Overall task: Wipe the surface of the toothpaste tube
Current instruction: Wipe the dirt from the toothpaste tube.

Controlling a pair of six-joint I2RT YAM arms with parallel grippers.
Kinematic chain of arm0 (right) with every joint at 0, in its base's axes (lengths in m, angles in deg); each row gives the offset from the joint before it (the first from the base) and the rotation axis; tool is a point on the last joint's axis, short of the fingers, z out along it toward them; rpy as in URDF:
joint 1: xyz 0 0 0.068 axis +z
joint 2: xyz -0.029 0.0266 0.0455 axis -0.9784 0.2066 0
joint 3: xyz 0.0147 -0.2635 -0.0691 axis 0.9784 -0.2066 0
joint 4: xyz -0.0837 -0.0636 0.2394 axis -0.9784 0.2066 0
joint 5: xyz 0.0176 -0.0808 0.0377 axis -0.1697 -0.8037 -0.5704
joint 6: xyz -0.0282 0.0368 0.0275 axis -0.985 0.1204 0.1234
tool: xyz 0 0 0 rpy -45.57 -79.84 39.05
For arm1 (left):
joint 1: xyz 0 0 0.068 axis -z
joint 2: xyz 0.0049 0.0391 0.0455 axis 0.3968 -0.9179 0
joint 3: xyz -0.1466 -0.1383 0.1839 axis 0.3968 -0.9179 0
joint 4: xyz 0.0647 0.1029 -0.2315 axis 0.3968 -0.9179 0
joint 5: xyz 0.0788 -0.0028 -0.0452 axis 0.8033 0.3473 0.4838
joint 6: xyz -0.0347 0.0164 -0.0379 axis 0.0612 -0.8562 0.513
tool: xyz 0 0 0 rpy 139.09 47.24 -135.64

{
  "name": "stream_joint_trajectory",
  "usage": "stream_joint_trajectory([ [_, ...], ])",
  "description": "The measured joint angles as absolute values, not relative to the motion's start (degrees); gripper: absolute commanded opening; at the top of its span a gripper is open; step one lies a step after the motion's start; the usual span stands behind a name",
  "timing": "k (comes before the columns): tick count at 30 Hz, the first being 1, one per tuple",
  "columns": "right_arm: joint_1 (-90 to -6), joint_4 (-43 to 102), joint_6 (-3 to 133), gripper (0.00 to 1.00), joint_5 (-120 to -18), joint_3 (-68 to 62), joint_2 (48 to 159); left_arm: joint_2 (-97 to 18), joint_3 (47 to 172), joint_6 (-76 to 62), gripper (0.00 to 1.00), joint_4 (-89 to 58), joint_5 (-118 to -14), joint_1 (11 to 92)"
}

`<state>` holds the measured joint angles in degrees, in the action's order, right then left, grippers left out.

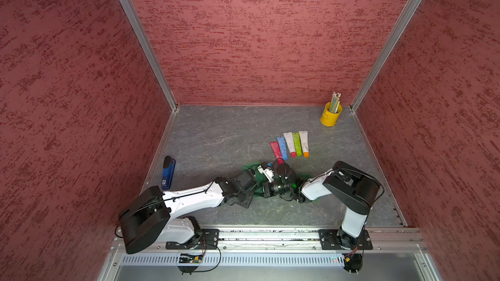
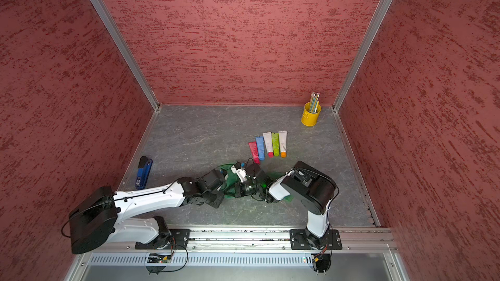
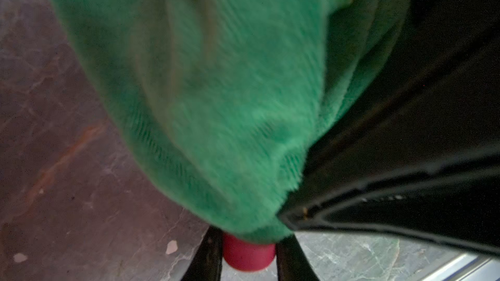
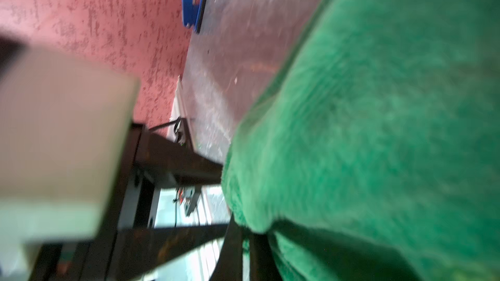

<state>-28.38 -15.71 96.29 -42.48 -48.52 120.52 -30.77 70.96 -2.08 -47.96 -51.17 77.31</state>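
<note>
Midway along the desk, toward its front edge, my left jaws clamp the tube by its red end under the cloth. My right jaws pinch that cloth.

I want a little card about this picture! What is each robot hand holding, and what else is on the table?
left fingers: closed on the red cap of a toothpaste tube
right fingers: pinched shut on the green cloth
cloth: draped over the tube, hiding all but its cap
row of five tubes: lying side by side, untouched
other things: blue stapler; yellow cup of pencils
</note>
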Motion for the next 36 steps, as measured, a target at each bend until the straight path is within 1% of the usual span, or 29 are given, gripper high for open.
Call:
stream_joint_trajectory([
  [3,-29.2,-17.5,97.6,0.0,-42.0,-49.3,121.2,-30.8,70.9,-2.1,0.01,-47.9,-51.2,77.3],
  [7,-33.3,-16.2,97.3,0.0,-42.0,-49.7,120.9,-30.6,70.9,-2.1,0.0,-47.0,-50.7,77.1],
  [10,-37.8,-9.3,94.5,0.0,-44.5,-48.0,118.6,-29.9,70.9,-2.1,0.0,-46.0,-50.0,77.1],
  [14,-41.3,0.0,89.7,0.0,-50.5,-41.3,116.6,-29.6,70.9,-2.1,0.0,-45.3,-49.4,77.1],
  [20,-44.1,6.4,85.6,0.0,-56.1,-35.3,116.5,-29.6,70.9,-2.1,0.0,-45.2,-49.5,77.1],
  [21,-44.2,7.0,85.2,0.05,-56.2,-35.0,116.5,-29.6,70.9,-2.1,0.0,-45.1,-49.5,77.1],
  [23,-44.4,7.7,84.6,0.27,-55.7,-34.8,116.5,-29.6,70.9,-2.1,0.0,-45.1,-49.5,77.2],
  [24,-44.4,7.9,84.3,0.36,-55.2,-34.9,116.5,-29.6,70.9,-2.1,0.0,-45.1,-49.5,77.2],
  [25,-44.3,8.0,83.9,0.43,-54.7,-35.1,116.5,-29.5,70.9,-2.1,0.0,-45.1,-49.5,77.2],
  [26,-44.0,8.1,83.4,0.47,-54.6,-35.4,116.4,-29.5,70.9,-2.1,0.0,-45.1,-49.5,77.2],
  [29,-42.6,8.9,82.2,0.55,-54.8,-38.3,114.4,-29.5,70.9,-2.1,0.0,-45.1,-49.5,77.2],
  [32,-41.4,9.0,81.9,0.6,-54.9,-41.6,112.1,-29.5,70.9,-2.1,0.0,-45.1,-49.6,77.2],
  [36,-39.1,8.5,81.8,0.61,-55.3,-42.0,112.4,-29.5,70.9,-2.1,0.0,-45.1,-49.6,77.2],
])
